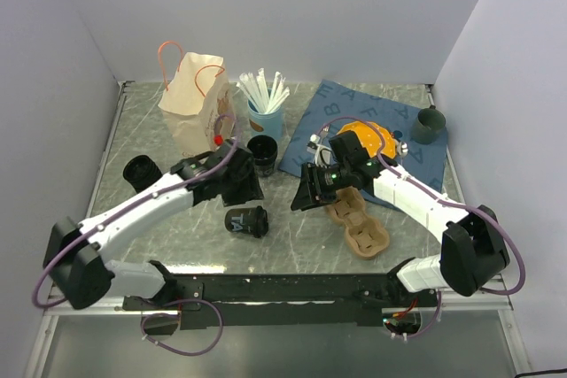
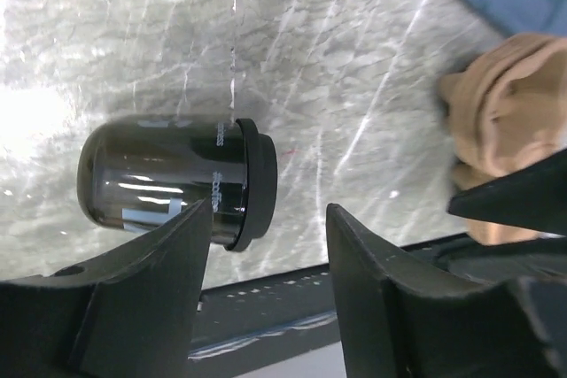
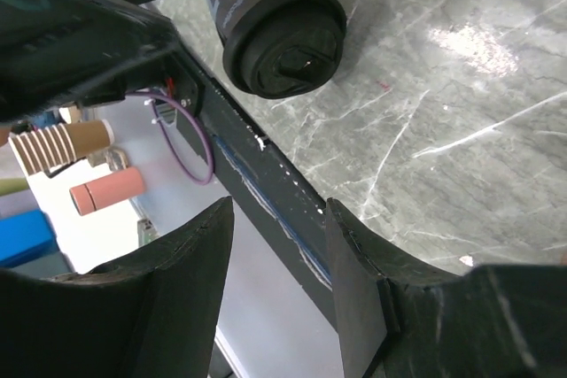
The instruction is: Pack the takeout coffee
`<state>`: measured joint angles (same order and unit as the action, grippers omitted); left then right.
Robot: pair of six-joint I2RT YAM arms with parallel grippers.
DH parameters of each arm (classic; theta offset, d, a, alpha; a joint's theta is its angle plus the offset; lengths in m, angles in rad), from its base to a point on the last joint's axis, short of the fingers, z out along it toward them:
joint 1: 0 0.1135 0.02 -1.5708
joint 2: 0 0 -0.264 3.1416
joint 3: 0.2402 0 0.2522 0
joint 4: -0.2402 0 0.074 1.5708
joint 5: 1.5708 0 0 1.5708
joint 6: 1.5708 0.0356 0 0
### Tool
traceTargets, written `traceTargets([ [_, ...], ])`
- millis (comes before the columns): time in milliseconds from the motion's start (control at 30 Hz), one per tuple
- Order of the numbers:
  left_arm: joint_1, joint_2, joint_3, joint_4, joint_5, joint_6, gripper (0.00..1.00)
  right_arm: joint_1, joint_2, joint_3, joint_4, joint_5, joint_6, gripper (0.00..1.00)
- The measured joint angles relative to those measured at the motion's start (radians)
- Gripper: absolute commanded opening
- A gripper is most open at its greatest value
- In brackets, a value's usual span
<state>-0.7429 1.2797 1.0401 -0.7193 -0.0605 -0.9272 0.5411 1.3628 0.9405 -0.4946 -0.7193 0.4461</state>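
Takeout coffee [image 1: 245, 220] on its side on desk [image 1: 292, 241], lid toward right arm | left hand [image 1: 239, 185] spread, pinching nothing, coffee just beside 1 finger | right hand [image 1: 306, 194] spread, nothing between jaws | blue cup [image 1: 266, 119] holds white straws | paper bag [image 1: 190, 104] upright behind | lidless black cup [image 1: 262, 150] upright near left hand | cardboard carrier [image 1: 359, 223] near, right of coffee

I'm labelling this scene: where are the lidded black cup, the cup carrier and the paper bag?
lidded black cup [image 1: 240, 221]: top view, its side wall.
cup carrier [image 1: 367, 238]: top view, its near pocket.
paper bag [image 1: 188, 104]: top view, its front face.
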Motion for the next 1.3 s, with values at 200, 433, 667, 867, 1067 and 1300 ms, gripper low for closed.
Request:
traceTargets([
  [200, -0.063, 0.154, 0.102, -0.056, -0.047, 0.071, 0.57, 0.0, -0.003, -0.001, -0.001, 0.026, 0.001, 0.53],
  [433, -0.141, 0.298, 0.181, -0.129, -0.112, 0.118, 0.55, 0.0, -0.033, -0.035, -0.007, 0.055, 0.002, 0.53],
  [667, -0.186, 0.341, 0.22, -0.169, -0.188, 0.148, 0.52, 0.0, -0.055, -0.043, -0.008, 0.077, 0.002, 0.52],
  [867, -0.205, 0.352, 0.223, -0.195, -0.232, 0.149, 0.53, 0.0, -0.066, -0.043, -0.008, 0.084, 0.002, 0.52],
  [1067, -0.214, 0.356, 0.222, -0.214, -0.253, 0.153, 0.49, 0.0, -0.067, -0.043, -0.007, 0.084, 0.003, 0.52],
  [1300, -0.218, 0.356, 0.188, -0.196, -0.245, 0.148, 0.37, 0.0, -0.074, -0.044, -0.008, 0.091, 0.003, 0.52],
])
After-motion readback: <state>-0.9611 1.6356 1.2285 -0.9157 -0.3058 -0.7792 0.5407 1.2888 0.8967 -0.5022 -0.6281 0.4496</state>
